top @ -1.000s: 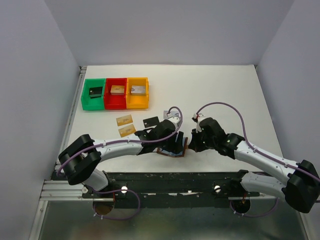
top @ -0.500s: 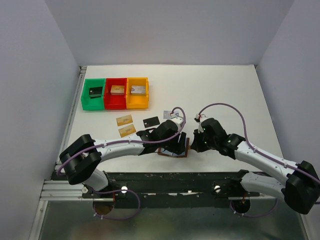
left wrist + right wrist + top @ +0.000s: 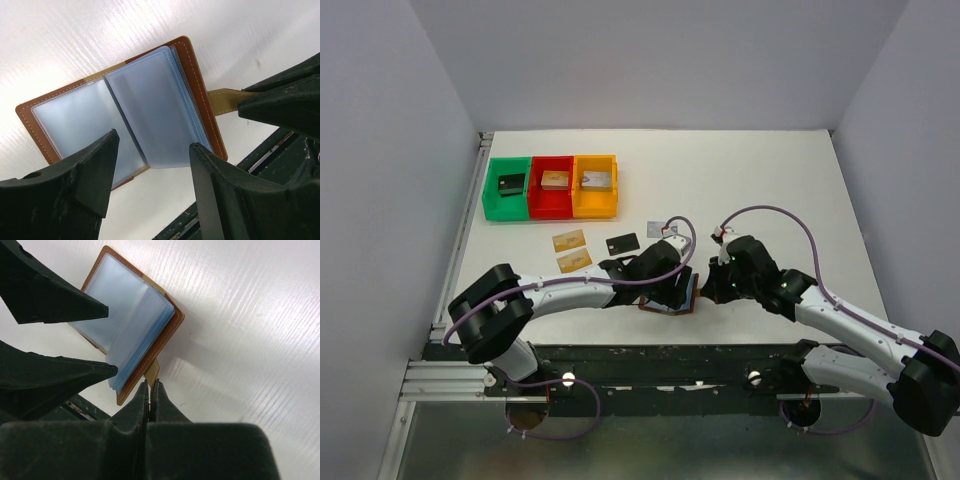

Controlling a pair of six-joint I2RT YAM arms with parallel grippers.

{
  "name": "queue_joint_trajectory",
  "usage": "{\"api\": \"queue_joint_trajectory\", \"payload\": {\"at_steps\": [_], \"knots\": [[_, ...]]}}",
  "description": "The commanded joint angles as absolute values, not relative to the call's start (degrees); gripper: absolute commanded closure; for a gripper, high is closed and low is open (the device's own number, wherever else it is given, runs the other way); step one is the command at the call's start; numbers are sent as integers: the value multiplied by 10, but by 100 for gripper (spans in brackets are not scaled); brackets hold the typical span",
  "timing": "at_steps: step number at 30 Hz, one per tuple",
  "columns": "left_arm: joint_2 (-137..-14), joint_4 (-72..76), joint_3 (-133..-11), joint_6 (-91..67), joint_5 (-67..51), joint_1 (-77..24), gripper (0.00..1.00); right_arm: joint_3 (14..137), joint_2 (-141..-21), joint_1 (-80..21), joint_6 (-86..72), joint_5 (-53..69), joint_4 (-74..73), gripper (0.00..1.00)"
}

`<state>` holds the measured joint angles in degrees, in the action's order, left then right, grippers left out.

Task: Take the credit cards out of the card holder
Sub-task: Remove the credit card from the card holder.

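The brown leather card holder (image 3: 197, 85) lies open on the white table near its front edge, its pale blue-grey pockets (image 3: 150, 110) fanned upward. My left gripper (image 3: 154, 142) hovers open over the pockets, touching nothing. My right gripper (image 3: 151, 384) is shut on the card holder's tan snap tab (image 3: 152, 369). In the top view the card holder (image 3: 672, 303) is mostly hidden under my left gripper (image 3: 672, 288). Two tan-gold credit cards (image 3: 569, 240) (image 3: 574, 260), a dark card (image 3: 621, 243) and a pale card (image 3: 660, 228) lie flat on the table beyond it. Whether cards sit in the pockets I cannot tell.
Green (image 3: 507, 205), red (image 3: 552, 207) and orange (image 3: 595, 207) bins stand in a row at the back left, each holding a card. The black rail at the table's front edge (image 3: 720, 355) runs just below the card holder.
Both grippers and the card holder have barely moved. The right gripper stays shut on the tab; the left stays open.
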<state>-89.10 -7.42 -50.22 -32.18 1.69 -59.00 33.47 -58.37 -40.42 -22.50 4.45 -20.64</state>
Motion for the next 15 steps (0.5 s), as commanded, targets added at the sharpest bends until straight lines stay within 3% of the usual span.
{"api": "queue_joint_trajectory", "payload": {"at_steps": [1, 15], "knots": [[-893, -72, -519, -309, 25, -594, 28, 345, -583, -402, -228, 56, -205, 100], [-898, -64, -523, -305, 5, -596, 27, 349, -591, -401, -225, 57, -206, 100]]}}
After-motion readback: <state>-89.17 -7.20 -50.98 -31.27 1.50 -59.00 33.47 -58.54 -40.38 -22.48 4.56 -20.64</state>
